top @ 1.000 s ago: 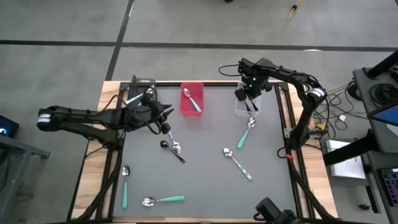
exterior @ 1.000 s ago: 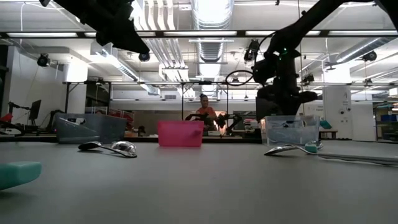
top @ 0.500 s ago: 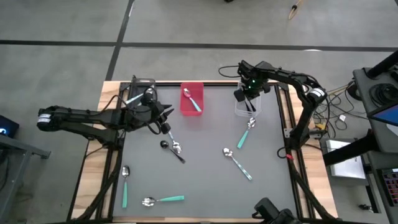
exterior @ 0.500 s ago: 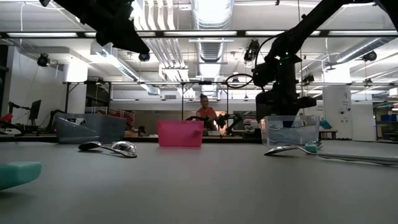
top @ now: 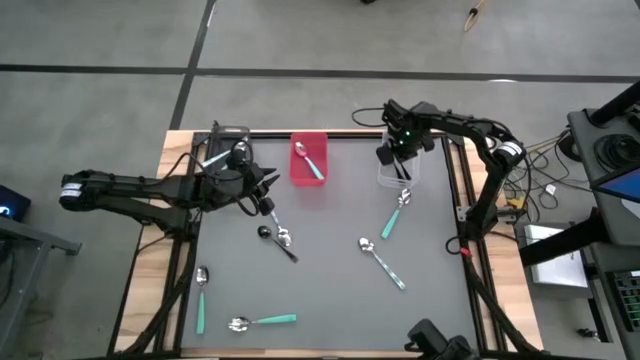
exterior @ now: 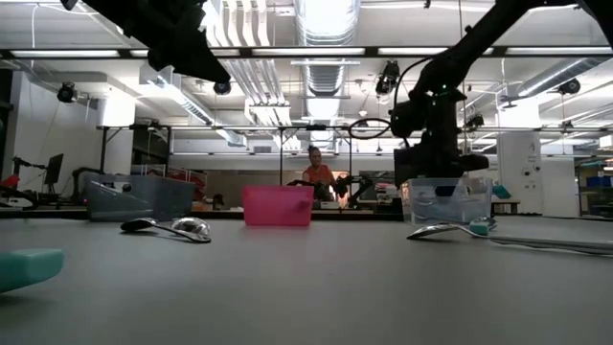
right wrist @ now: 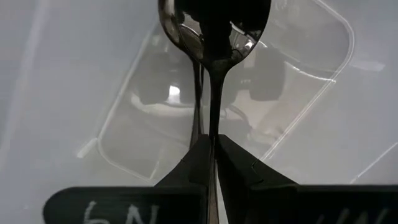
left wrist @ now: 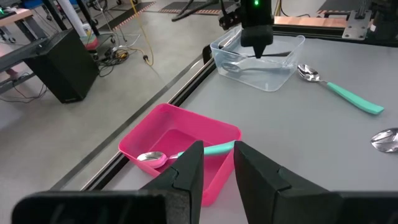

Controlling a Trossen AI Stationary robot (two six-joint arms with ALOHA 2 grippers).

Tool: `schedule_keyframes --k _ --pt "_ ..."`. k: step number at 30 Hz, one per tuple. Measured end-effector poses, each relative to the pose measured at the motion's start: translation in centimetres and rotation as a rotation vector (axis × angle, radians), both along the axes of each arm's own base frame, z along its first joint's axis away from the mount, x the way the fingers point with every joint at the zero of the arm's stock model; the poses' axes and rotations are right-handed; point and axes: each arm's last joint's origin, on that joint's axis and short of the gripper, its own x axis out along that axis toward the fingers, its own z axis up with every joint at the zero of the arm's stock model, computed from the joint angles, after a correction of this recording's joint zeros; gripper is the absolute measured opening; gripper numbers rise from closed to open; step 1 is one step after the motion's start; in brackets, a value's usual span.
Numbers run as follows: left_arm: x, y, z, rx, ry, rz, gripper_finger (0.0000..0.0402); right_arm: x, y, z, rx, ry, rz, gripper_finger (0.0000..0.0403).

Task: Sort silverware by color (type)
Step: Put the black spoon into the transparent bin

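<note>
Right end effector (right wrist: 211,163) clamped on thin black spoon (right wrist: 212,37) handle over the clear bin (top: 398,172); light, stiff, slippery, best pinched mid-handle; left end effector (left wrist: 216,163) narrowly parted, empty.

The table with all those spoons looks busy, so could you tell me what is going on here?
The robot is sorting spoons into bins. The right claw is shut on a black spoon and holds it over the clear bin at the table's far right. The left claw hovers near the pink bin, which already holds a teal-handled spoon. Several teal-handled spoons, such as one, lie loose on the table.
</note>
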Motion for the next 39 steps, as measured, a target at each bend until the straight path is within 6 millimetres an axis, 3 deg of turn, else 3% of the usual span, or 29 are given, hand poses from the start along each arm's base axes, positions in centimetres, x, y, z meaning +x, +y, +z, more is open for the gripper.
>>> schedule_keyframes --k 20,32,39 --pt "0.0 0.0 0.0 0.000 0.000 0.000 0.0071 -0.6 0.5 -2.3 -0.033 0.028 0.006 0.0009" --pt "0.0 0.0 0.0 0.000 0.000 0.000 0.0071 -0.6 0.4 -2.6 -0.050 0.016 -0.018 0.0009" --pt "0.0 0.0 0.0 0.000 0.000 0.000 0.0071 -0.6 0.4 -2.6 -0.049 0.015 -0.028 0.0036"
